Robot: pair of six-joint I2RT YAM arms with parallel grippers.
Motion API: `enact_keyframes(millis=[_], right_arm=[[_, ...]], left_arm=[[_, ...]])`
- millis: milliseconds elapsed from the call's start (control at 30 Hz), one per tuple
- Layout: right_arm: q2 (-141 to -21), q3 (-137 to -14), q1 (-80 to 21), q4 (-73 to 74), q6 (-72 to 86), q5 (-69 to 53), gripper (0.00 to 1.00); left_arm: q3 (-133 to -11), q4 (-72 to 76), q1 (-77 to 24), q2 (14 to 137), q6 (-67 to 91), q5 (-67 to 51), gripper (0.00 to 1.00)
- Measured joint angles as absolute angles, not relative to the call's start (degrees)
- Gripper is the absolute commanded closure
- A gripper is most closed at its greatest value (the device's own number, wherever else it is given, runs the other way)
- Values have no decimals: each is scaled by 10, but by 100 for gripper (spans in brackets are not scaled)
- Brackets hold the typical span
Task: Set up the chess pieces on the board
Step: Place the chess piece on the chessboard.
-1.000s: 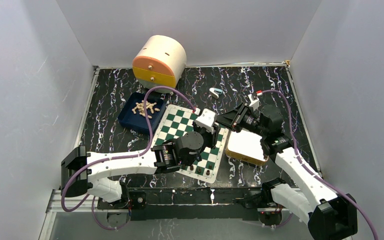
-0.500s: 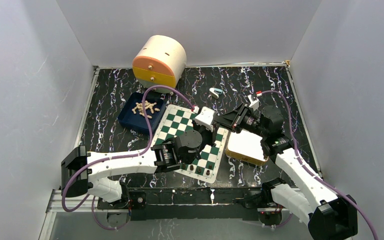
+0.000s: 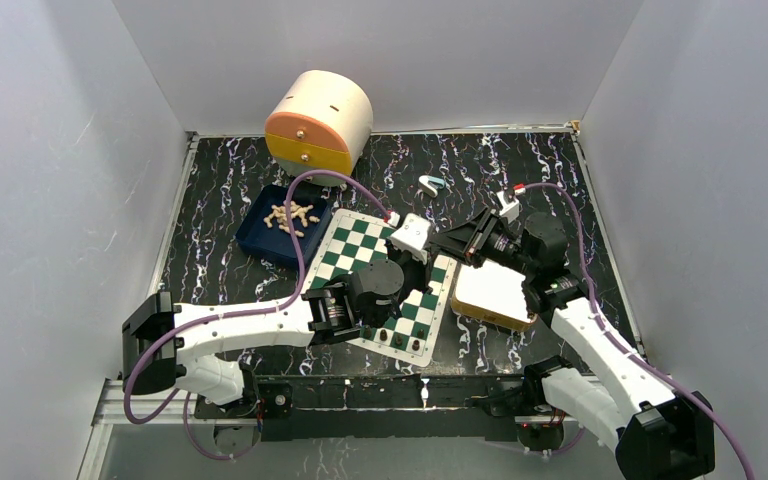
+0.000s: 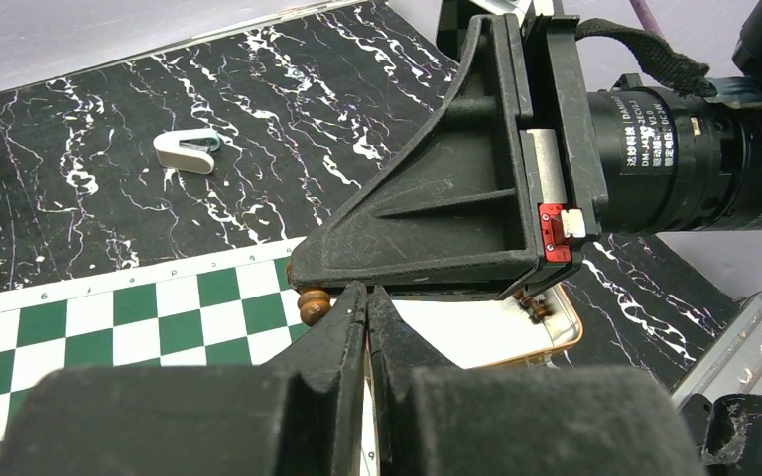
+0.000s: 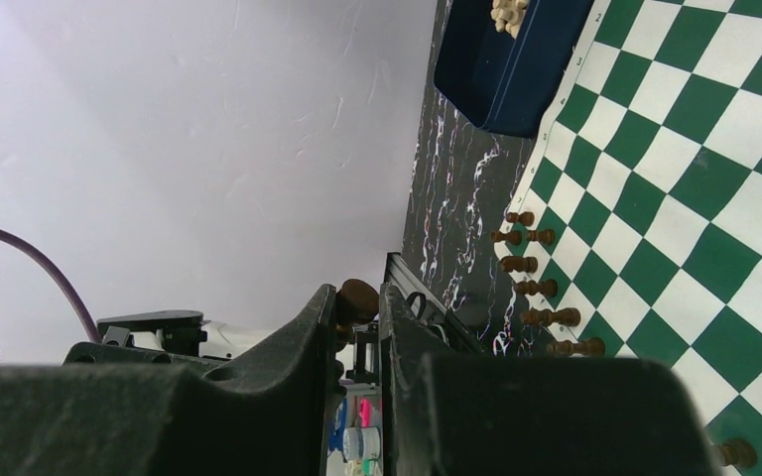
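The green and white board point(image 3: 360, 262) lies mid-table and also shows in the left wrist view point(image 4: 109, 317) and the right wrist view point(image 5: 695, 169). Several dark brown pieces point(image 5: 538, 289) stand along its near edge point(image 3: 400, 340). My right gripper point(image 5: 357, 302) is shut on a dark brown piece point(image 5: 358, 295), held over the board's right edge point(image 3: 439, 241); that piece shows in the left wrist view point(image 4: 313, 303). My left gripper point(image 4: 368, 294) is shut and empty, just beside the right one point(image 3: 420, 258). Pale pieces point(image 3: 293, 215) lie in a blue tray.
A blue tray point(image 3: 263, 238) sits left of the board. A white tray with an orange rim point(image 3: 490, 292) lies to its right, holding a dark piece point(image 4: 534, 309). A round cream and orange drawer box point(image 3: 318, 122) stands at the back. A small white clip point(image 3: 430, 184) lies behind the board.
My right gripper has moved a little to the left with the dark piece. My left gripper has shifted slightly away along the board.
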State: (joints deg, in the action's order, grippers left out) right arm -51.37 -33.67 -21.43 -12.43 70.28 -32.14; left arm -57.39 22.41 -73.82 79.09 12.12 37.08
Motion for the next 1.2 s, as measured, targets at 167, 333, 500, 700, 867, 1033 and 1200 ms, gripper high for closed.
enact_keyframes(millis=[167, 333, 500, 700, 867, 1033, 1200], right_arm=[[-505, -329, -214, -127, 706, -319, 87], [-496, -329, -214, -126, 705, -316, 89], [-484, -318, -214, -127, 706, -298, 90], [-483, -310, -214, -127, 706, -297, 90], [-483, -309, -214, -128, 707, -294, 90], [-483, -302, -214, -135, 718, -284, 91], [-483, -298, -214, -135, 734, -272, 91]], left_arm=[[-573, 223, -738, 791, 126, 369, 100], [-572, 211, -738, 791, 137, 370, 71], [-564, 182, -739, 778, 155, 365, 54], [-529, 166, -736, 729, 163, 371, 48], [-510, 138, -704, 694, 215, 332, 62], [-506, 140, -613, 688, 276, 238, 66], [-498, 176, -602, 689, 279, 156, 66]])
